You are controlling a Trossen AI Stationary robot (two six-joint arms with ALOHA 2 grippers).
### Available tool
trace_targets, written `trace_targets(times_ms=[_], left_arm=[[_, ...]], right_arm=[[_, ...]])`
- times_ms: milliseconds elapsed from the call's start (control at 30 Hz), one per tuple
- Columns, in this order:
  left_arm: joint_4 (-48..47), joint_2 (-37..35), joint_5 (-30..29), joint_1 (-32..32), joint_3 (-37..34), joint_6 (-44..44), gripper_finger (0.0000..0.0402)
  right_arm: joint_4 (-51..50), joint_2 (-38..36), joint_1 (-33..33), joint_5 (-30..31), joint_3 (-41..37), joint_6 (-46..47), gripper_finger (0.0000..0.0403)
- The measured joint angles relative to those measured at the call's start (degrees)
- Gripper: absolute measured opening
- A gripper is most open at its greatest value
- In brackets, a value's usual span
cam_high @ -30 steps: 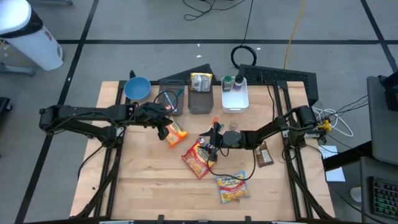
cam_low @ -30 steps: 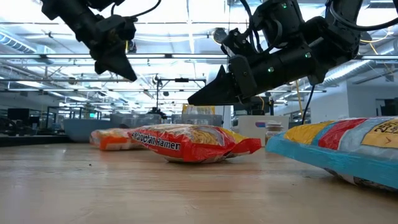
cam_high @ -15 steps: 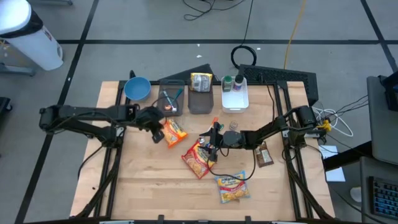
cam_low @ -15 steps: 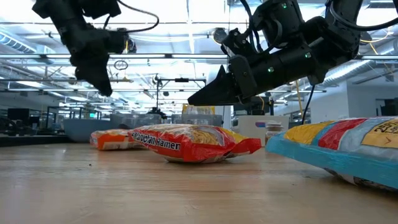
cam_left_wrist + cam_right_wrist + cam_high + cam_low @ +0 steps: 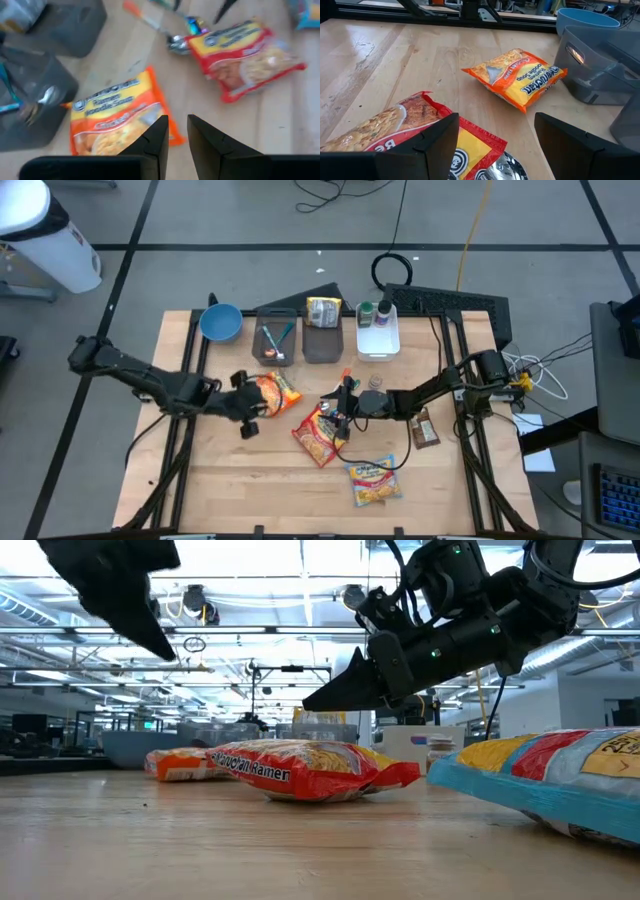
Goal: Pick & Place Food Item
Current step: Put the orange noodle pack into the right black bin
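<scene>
Three noodle packets lie flat on the wooden table. The orange one (image 5: 273, 390) lies at the middle left, the red one (image 5: 320, 435) at the centre, and a blue-and-yellow one (image 5: 373, 480) nearer the front edge. My left gripper (image 5: 248, 424) hangs above the table just near-left of the orange packet (image 5: 115, 120); its fingers (image 5: 176, 131) stand a narrow gap apart with nothing between them. My right gripper (image 5: 340, 412) hovers open over the far end of the red packet (image 5: 395, 125) and stays clear of it in the low view (image 5: 310, 700).
Along the far edge stand a blue bowl (image 5: 220, 322), two grey bins (image 5: 275, 340) (image 5: 322, 332) and a white bin (image 5: 378, 330). A spoon (image 5: 177, 44) and an orange-handled tool (image 5: 346, 376) lie by the red packet. A brown bar (image 5: 425, 428) lies at the right.
My left gripper has swung from above the orange packet toward the table's near edge and a little left, rolling as it went. The orange packet lies where it lay, now uncovered. My right gripper has kept still.
</scene>
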Motion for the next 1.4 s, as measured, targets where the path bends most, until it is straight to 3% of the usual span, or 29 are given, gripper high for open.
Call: trace_targets(times_ms=[267, 500, 700, 833, 1067, 1233, 1400], left_arm=[[-4.03, 1.73, -9.27, -10.63, 10.35, -2.04, 0.0081], [-16.68, 12.21, -17.11, -16.57, 21.29, -4.35, 0.0081], [-23.74, 22.19, -18.19, -17.64, 24.67, -11.88, 0.0081], [-23.78, 25.34, -18.49, -17.19, 24.72, -15.47, 0.0081], [-23.73, 26.77, -14.65, -13.43, 24.72, -19.4, 0.0081], [-23.28, 26.75, -4.76, -9.26, 24.72, -20.52, 0.0091], [-19.27, 26.75, 2.85, -6.03, 24.72, -21.02, 0.0136]], right_arm=[[-0.2, 0.0, -0.02, -0.02, 0.0, 0.41, 0.0254], [0.92, 0.0, 0.55, -2.79, 0.0, 3.0, 0.0254], [1.16, 0.0, 4.11, -2.49, 0.0, 0.06, 0.0254], [0.63, -0.98, 8.49, 3.36, 0.0, -3.86, 0.0254], [-5.84, -3.17, 13.37, 9.11, -0.01, -5.19, 0.0254], [-8.82, -3.04, 14.98, 9.11, -0.04, -4.62, 0.0254], [-13.46, -3.04, 15.72, 9.07, 0.0, -3.11, 0.0254]])
